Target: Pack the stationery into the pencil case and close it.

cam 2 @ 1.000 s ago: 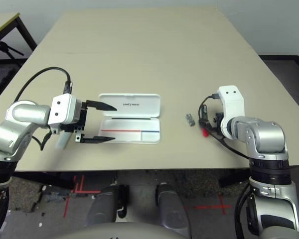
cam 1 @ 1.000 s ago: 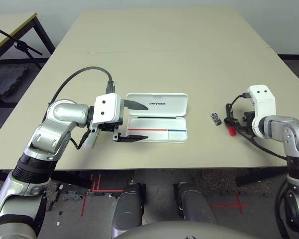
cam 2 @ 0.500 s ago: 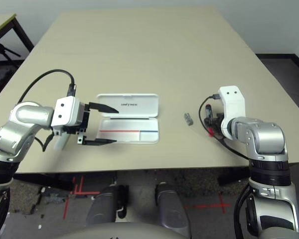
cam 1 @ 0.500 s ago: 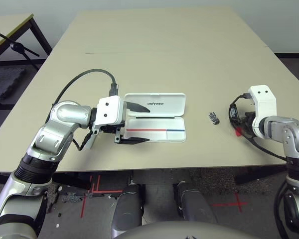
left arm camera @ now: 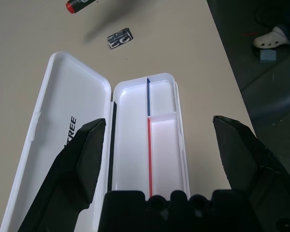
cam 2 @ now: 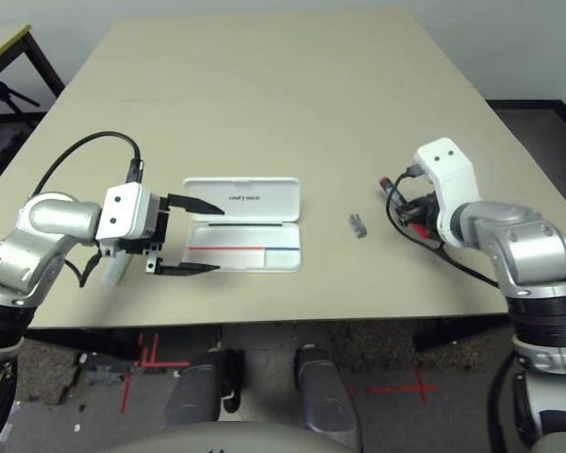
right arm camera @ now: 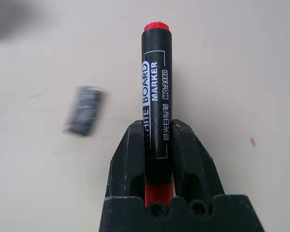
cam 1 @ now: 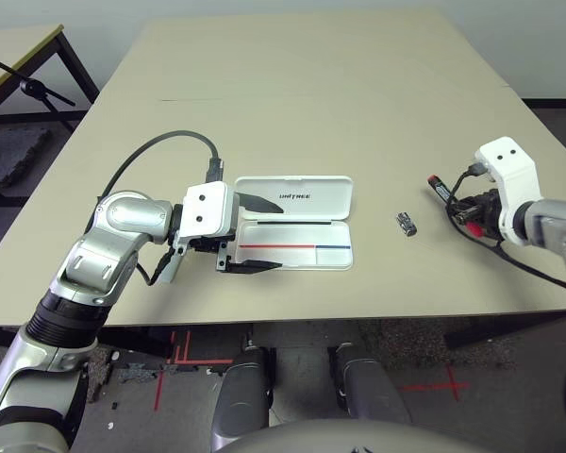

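The pencil case (cam 1: 295, 223) lies open on the desk (cam 1: 302, 85), in front of the robot. Its lid is folded back flat, with dark letters on it. The tray part has a red and blue line inside and nothing else in it.

The left gripper (cam 1: 256, 232) is at the left end of the case. Its fingers (left arm camera: 84, 150) are spread wide, one over the lid and one by the near edge of the tray, and they hold nothing.

A tiny grey metal piece (cam 1: 407, 224) lies on the desk to the right of the case, a bit apart from it.

Further right, the right gripper (right arm camera: 159, 145) has its fingers squeezed tight on the marker (right arm camera: 156, 87). The marker is black with a red tip, and it is up off the desk.
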